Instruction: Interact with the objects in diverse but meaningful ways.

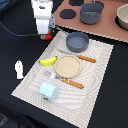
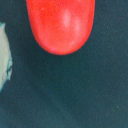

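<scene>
A red tomato (image 1: 46,36) sits at the tip of my gripper (image 1: 45,33), just off the far corner of the striped placemat (image 1: 100,85), over the black table. The gripper looks shut on it. In the wrist view the tomato (image 2: 61,25) looms close over the dark table, and the fingers do not show. On the mat lie a grey bowl (image 1: 77,41), a tan plate (image 1: 68,66), a yellow banana (image 1: 48,61), a pale blue carton (image 1: 48,90) and two pieces of orange-handled cutlery (image 1: 86,58). A white shaker bottle (image 1: 19,69) lies off the mat towards the exterior view's left.
At the back stands a brown toy stove board (image 1: 112,27) with a grey pot (image 1: 90,13), dark burner discs and a tan bowl (image 1: 123,17) at the exterior view's right edge. A pale mat edge (image 2: 4,55) shows in the wrist view.
</scene>
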You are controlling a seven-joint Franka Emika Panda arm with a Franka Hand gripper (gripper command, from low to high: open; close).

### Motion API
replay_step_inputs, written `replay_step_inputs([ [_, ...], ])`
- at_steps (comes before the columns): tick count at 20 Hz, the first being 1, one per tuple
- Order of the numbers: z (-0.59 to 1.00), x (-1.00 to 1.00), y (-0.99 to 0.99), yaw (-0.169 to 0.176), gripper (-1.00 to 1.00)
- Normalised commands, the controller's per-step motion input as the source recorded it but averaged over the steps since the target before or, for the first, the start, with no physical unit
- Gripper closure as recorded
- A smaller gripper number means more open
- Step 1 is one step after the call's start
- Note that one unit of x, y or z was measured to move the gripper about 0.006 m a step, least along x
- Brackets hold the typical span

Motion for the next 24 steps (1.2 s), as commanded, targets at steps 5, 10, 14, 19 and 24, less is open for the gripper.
replay_step_inputs([
  [5,-0.27,-0.04,0.10,0.000,-1.00],
  [10,-0.26,-0.17,0.12,0.010,-1.00],
  [14,-0.16,-0.19,0.21,0.045,-1.00],
  [19,-0.22,-0.22,0.17,0.051,-1.00],
  [24,-0.27,-0.19,0.14,0.053,1.00],
])
